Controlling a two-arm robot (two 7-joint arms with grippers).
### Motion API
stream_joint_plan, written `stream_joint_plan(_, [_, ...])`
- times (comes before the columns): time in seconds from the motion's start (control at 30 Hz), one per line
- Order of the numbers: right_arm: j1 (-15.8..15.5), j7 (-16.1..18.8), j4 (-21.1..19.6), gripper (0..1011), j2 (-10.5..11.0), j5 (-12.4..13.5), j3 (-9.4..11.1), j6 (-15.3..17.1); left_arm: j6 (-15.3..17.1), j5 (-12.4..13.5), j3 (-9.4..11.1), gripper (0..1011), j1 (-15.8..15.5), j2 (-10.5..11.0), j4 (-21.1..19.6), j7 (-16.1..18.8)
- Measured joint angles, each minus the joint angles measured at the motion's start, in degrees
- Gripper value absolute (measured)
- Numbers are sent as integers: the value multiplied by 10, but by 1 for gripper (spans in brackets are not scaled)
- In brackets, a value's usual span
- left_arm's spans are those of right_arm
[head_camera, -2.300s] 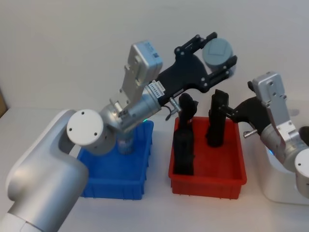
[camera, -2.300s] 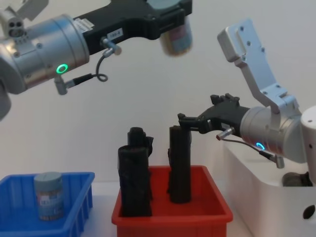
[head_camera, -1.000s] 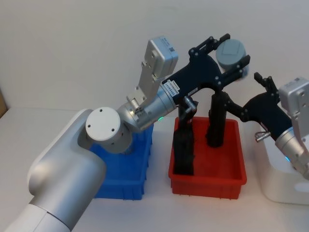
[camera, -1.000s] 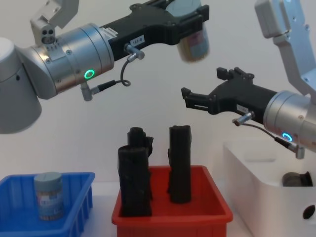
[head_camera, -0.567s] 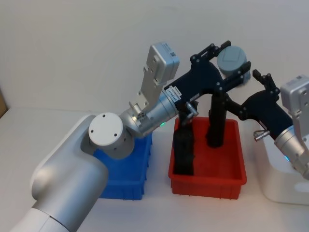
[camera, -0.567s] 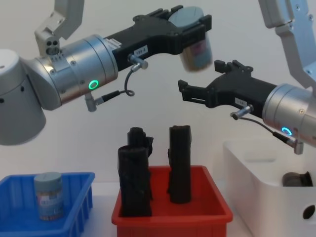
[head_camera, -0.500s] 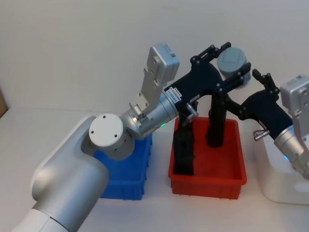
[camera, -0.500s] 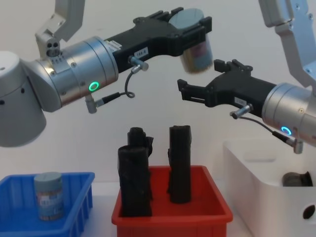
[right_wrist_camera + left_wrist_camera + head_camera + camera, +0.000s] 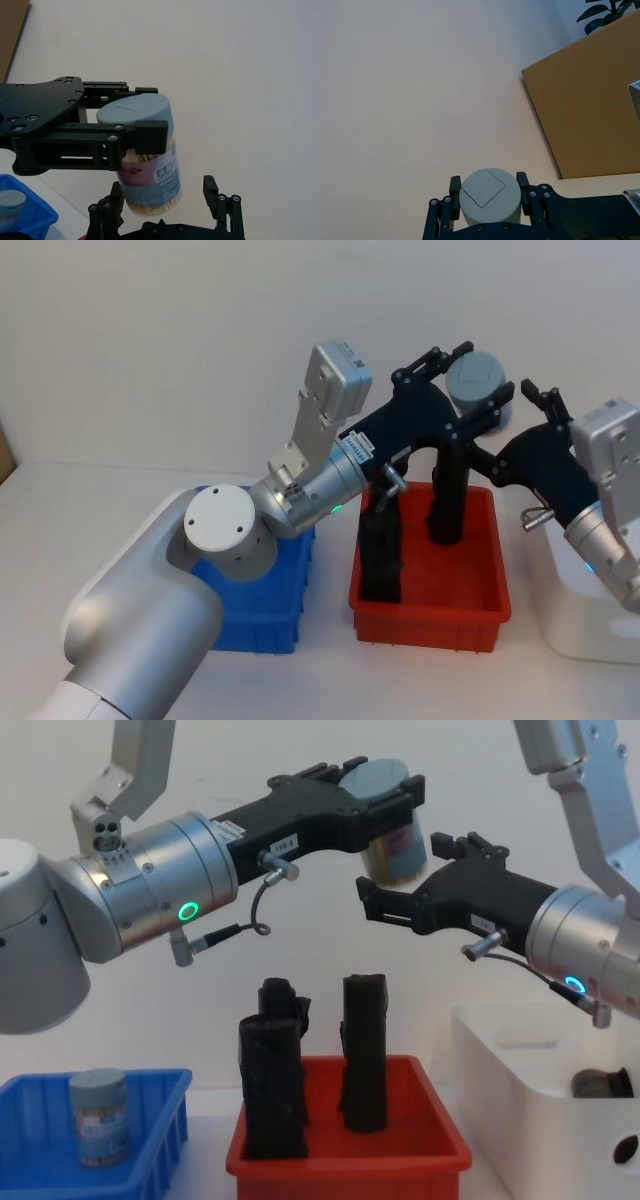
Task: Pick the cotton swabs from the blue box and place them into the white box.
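aloft, left claw clamps cotton swabs, apparently snugly.

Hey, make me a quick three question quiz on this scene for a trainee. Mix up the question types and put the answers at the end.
1. True or false: the left gripper holds a cotton swab jar in the air.
2. The right gripper's fingers are: A shut on the jar; B open, either side of the jar; C shut, empty.
3. Fill in: the chest view shows ___ jar(s) standing in the blue box.
Key: 1 true; 2 B; 3 one, the lone jar.
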Motion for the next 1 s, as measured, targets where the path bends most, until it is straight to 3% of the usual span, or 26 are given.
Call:
stream_joint_plan(0.67, [-7, -58, 11, 1002, 3, -115, -13, -58, 9, 18, 4, 674, -4, -3, 6, 8])
stream_joint_plan(0.83, [-7, -71, 13, 1002, 2, -130, -15, -62, 12, 20, 4, 674, -3, -3, 5, 10])
stream_joint_plan(1.0, [-8, -72, 13, 1002, 2, -130, -16, -61, 14, 22, 5, 674, -1, -2, 3, 13])
